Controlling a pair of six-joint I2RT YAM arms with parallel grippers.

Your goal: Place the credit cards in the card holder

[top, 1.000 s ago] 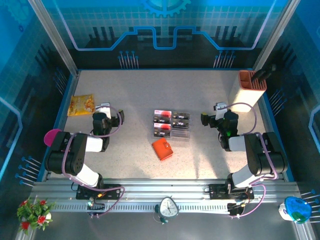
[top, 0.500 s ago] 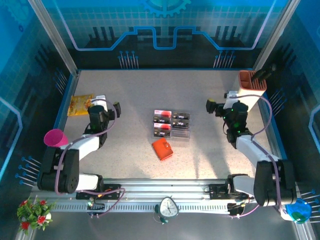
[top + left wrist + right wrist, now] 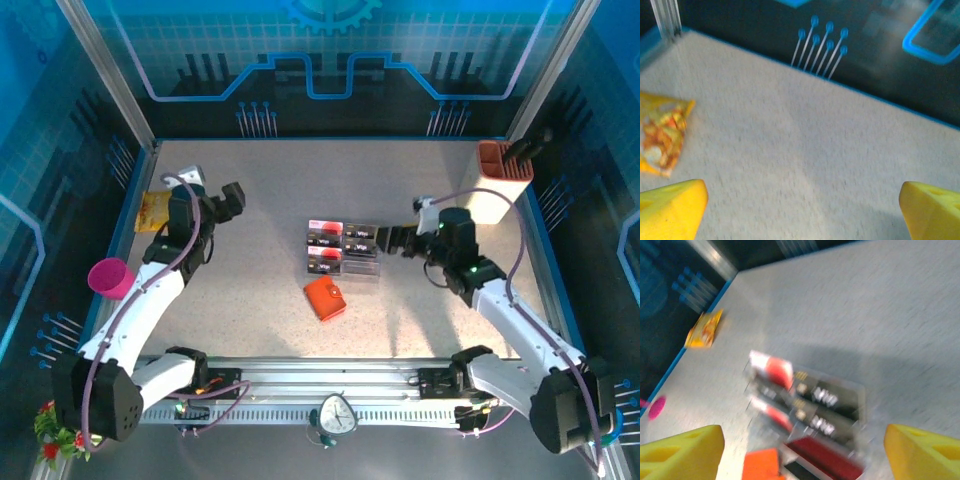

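Right wrist view is pretty smeared, so the credit cards (image 3: 805, 400) are just dark and pink streaks, print unreadable. The card holder (image 3: 761, 465) gets chopped by the bottom edge there, just an orange corner, and the yellow snack packet (image 3: 662, 132) runs off the left edge of the left wrist view.

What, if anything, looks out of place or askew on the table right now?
Nothing looks spilled or damaged. The only slightly askew item is the card holder, which lies closed and rotated at an angle to the credit cards. The cards sit in neat rows just beyond it.
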